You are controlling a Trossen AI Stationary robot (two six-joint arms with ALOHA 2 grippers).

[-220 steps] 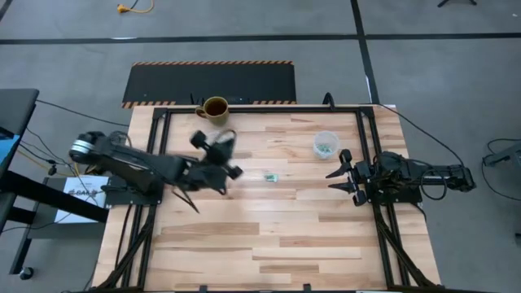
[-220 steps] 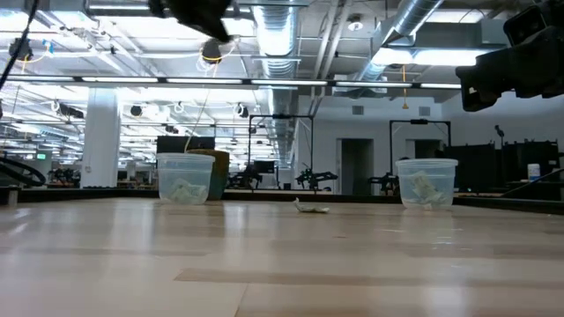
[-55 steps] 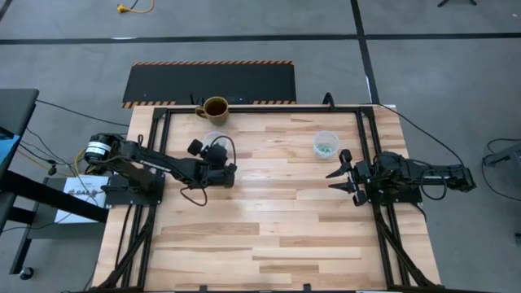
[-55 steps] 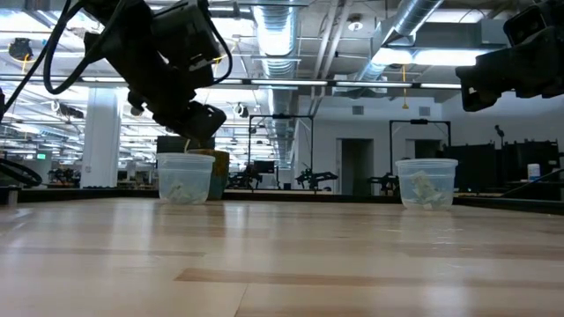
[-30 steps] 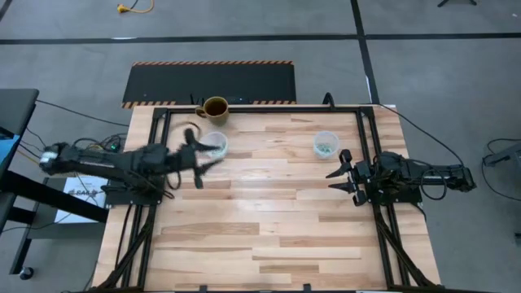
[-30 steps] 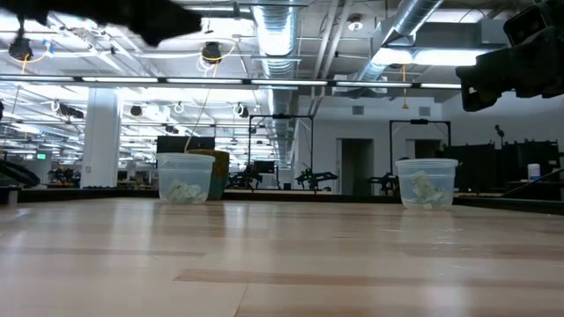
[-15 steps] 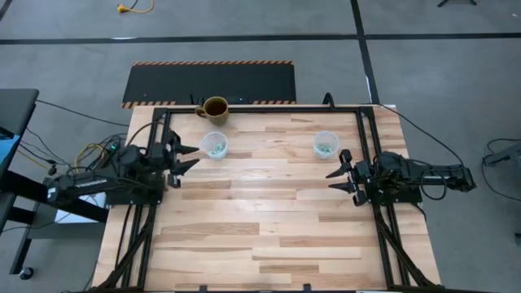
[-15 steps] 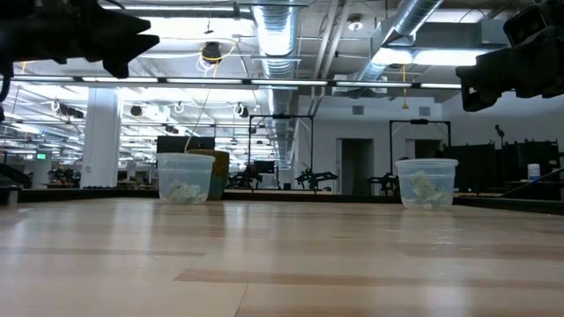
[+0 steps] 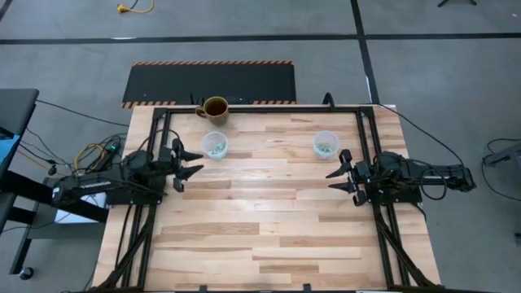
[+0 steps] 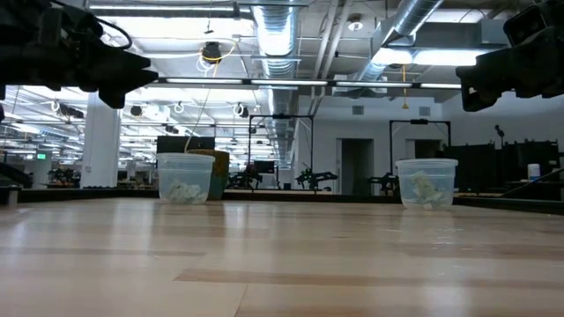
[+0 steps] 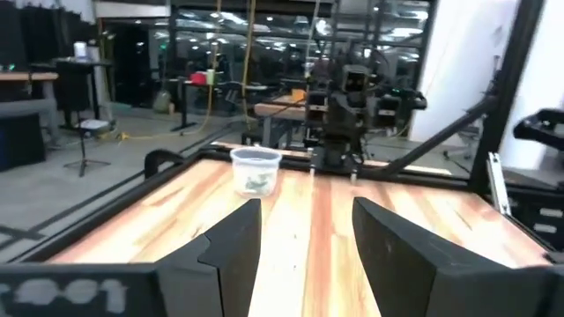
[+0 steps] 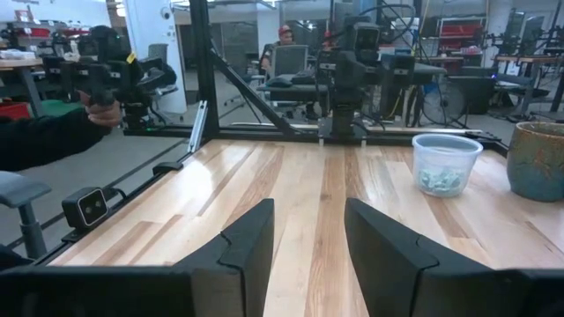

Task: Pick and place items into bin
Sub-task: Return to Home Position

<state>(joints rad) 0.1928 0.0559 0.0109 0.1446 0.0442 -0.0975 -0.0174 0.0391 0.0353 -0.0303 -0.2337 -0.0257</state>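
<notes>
Wooden table point(image 9: 269, 228) bears mug point(image 9: 215, 108) beside left bin point(image 9: 215, 145); left gripper point(image 9: 200, 162), right gripper point(image 9: 330, 181) gape empty.

Small, crinkly light-green and white wrapped packets point(image 10: 183, 191) lie heaped in the bottom of a clear round plastic tub point(image 10: 185, 165). More packets point(image 10: 425, 187) sit in a second clear tub point(image 10: 426, 169). Both tubs stand upright, well apart.

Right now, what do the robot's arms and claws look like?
The left arm and right arm are black and jointed, with black cables looping along them and yellow wires beside the left one. The left gripper and right gripper each have two dark, flat, wedge-shaped fingers.
</notes>
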